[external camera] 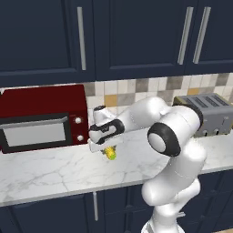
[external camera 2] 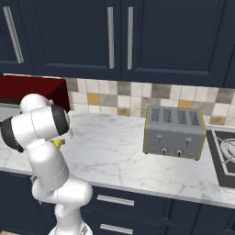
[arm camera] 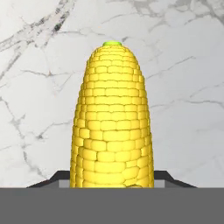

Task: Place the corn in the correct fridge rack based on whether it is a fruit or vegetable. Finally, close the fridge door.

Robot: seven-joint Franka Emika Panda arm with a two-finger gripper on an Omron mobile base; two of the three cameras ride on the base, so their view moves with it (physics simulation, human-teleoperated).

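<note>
The gripper (external camera: 109, 146) is down at the marble counter (external camera: 54, 168), just at 5 o'clock from the red microwave (external camera: 43, 116), and its jaws are closed narrow on the corn (external camera: 111, 154). In the hand view the corn (arm camera: 113, 118) runs up between the two dark fingertips (arm camera: 52, 179) that flank its base, its green tip pointing toward 12 o'clock over the white veined stone. From the left base view the cob shows as a yellow and green patch directly beneath the hand; whether it is lifted off the surface or resting on it I cannot tell. In the right base view a sliver of yellow corn (external camera 2: 58, 143) peeks out below and to the right of the arm's elbow, well apart from the grey toaster (external camera 2: 174, 131), which sits at about 3 o'clock along the same counter. As for progress, I judge the task to be at its first stage: the cob is grasped, nothing more. What is left is nearly everything: raising the cob, carrying it to the fridge, setting it on the rack meant for vegetables, letting go, and shutting the fridge door.
</note>
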